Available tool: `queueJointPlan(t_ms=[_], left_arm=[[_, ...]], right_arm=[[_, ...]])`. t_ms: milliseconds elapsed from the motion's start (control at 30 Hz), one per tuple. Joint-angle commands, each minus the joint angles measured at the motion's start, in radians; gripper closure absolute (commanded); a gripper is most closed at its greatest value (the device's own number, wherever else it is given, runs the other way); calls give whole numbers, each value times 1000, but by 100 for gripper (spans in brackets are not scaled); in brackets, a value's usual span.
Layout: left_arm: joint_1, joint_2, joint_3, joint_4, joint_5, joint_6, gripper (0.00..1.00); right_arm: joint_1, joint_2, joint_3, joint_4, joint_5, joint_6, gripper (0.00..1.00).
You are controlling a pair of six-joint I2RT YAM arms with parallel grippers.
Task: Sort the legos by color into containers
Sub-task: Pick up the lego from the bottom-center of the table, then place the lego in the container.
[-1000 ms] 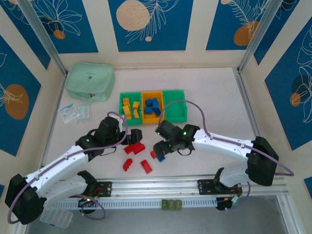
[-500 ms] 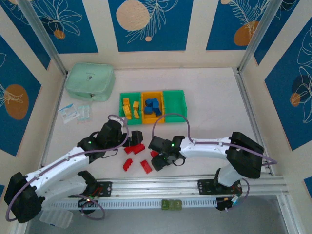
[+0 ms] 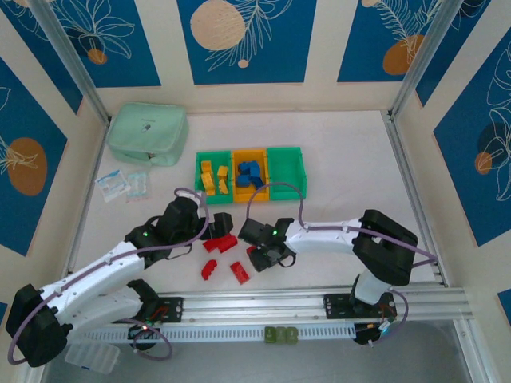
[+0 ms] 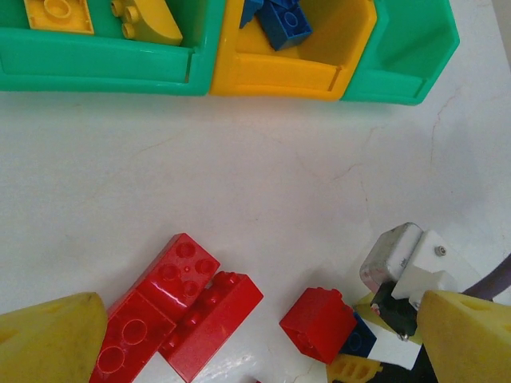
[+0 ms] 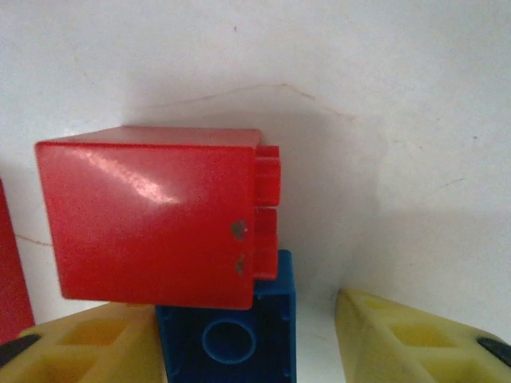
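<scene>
- Checking containers (image 3: 286, 171): blues (image 3: 249, 174) in orange middle bin (image 3: 247, 152). Right tool (image 3: 262, 257)?
- Closing, straddling blue lego (image 5: 227, 339) on surface (image 4: 239, 183); red lego (image 5: 152, 215) touching it, dead ahead. Left tool (image 4: 257, 339) released, farther off over reds (image 4: 180, 315).

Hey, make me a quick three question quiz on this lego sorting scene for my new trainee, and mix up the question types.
1. True or false: the sorted blue bricks lie in the orange bin.
2. Which colour of bricks does the left green bin hold? A red, B yellow, C blue.
3. Fill in: the brick between the right gripper's fingers is ___.
Key: 1 true; 2 B; 3 blue.
</scene>
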Motion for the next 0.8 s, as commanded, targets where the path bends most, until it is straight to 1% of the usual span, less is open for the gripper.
queueJointPlan(t_ms=[0, 233, 467, 633, 767], left_arm=[[-7, -1, -9, -4, -21, -5, 1], [-7, 20, 1, 7, -14, -2, 1], [-5, 29, 31, 7, -18, 26, 1], [1, 19, 62, -8, -48, 64, 1], [17, 18, 98, -37, -69, 94, 1]], right_arm=[[-6, 9, 27, 1, 5, 3, 51], [-15, -24, 18, -6, -2, 6, 63], [-59, -132, 39, -83, 9, 2, 66], [-157, -179, 108, -142, 12, -46, 67], [-255, -147, 211, -132, 4, -87, 67]])
